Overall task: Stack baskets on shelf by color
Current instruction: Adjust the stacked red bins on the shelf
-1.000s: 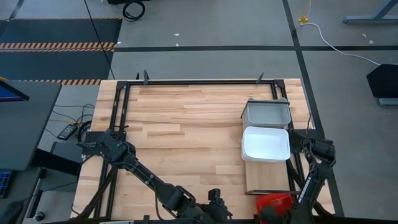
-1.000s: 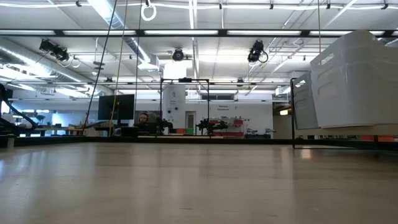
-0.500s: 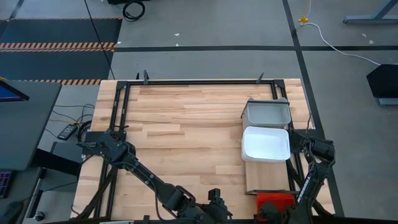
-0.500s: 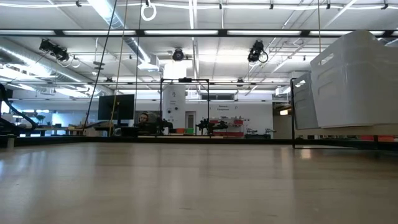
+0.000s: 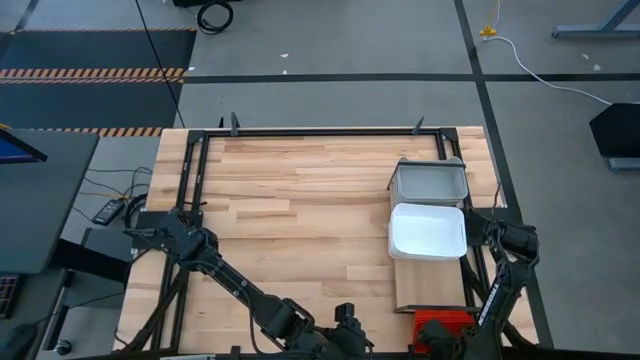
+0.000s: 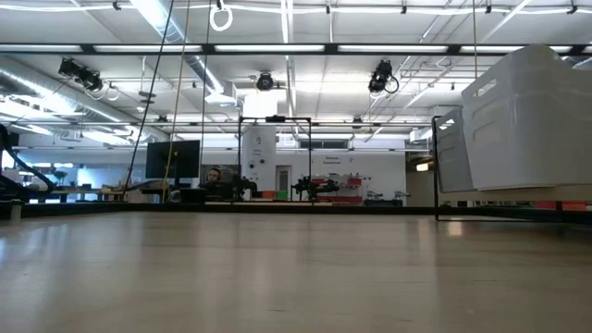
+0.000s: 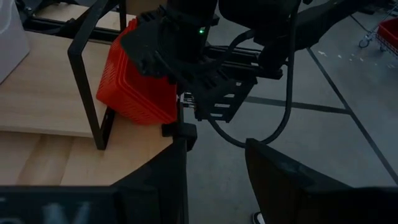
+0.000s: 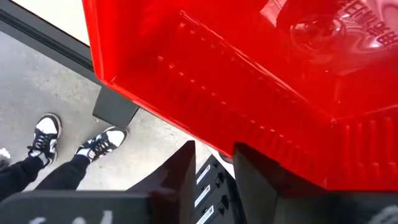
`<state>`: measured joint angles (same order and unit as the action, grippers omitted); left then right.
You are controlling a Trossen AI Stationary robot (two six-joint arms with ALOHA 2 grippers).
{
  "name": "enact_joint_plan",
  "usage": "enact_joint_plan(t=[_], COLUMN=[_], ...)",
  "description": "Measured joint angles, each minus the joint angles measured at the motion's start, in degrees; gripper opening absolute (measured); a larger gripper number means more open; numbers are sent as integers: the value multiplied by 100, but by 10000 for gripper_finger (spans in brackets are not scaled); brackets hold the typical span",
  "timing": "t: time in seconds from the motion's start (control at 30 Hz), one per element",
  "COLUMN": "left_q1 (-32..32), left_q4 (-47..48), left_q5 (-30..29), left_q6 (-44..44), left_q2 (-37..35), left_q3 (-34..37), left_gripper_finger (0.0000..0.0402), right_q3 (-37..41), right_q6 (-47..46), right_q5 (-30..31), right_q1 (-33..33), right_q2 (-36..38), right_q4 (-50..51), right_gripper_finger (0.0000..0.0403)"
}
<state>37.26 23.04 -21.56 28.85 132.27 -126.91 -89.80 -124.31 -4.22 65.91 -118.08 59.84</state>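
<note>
red plastic fills the right wrist view: the red basket (image 8: 249, 81) sits right against the right end effector (image 5: 438, 340), whose fingers (image 8: 180, 171) close on its wall, 1 inside and 1 outside as far as i can judge. from above, this basket (image 5: 445, 326) is at the near end of the shelf (image 5: 430, 285), partly off the picture's edge. the left wrist view shows it tilted, 1 corner low by the black frame (image 7: 87, 81) at the worktop (image 5: 300, 200) edge.

farther along the shelf stand the white basket (image 5: 428, 232) and, just beyond it and touching, the grey basket (image 5: 430, 182).

to do this step well, i would level the red basket first, keep it clear of the frame post, and lower it flat onto the bare plywood near the white one, square to the shelf's long edges, before letting go.

the left end effector (image 5: 345, 328) waits at the near worktop edge, fingers (image 7: 283, 180) spread apart and holding nothing.
</note>
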Motion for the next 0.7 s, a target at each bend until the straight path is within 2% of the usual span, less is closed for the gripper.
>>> enact_joint_plan(t=[0.3, 0.57, 0.7], left_q1=[0, 0, 0], left_q4=[-2, -2, -4], left_q5=[0, 0, 0], left_q6=[5, 1, -1], left_q2=[0, 0, 0], left_q3=[0, 0, 0], left_gripper_finger=[172, 172, 172], right_q3=[0, 0, -183], right_q6=[224, 1567, 2349], right_q5=[21, 39, 35], right_q1=[1, 0, 0], right_q2=[0, 2, 8], right_q4=[73, -1177, -1228], right_gripper_finger=[81, 88, 105])
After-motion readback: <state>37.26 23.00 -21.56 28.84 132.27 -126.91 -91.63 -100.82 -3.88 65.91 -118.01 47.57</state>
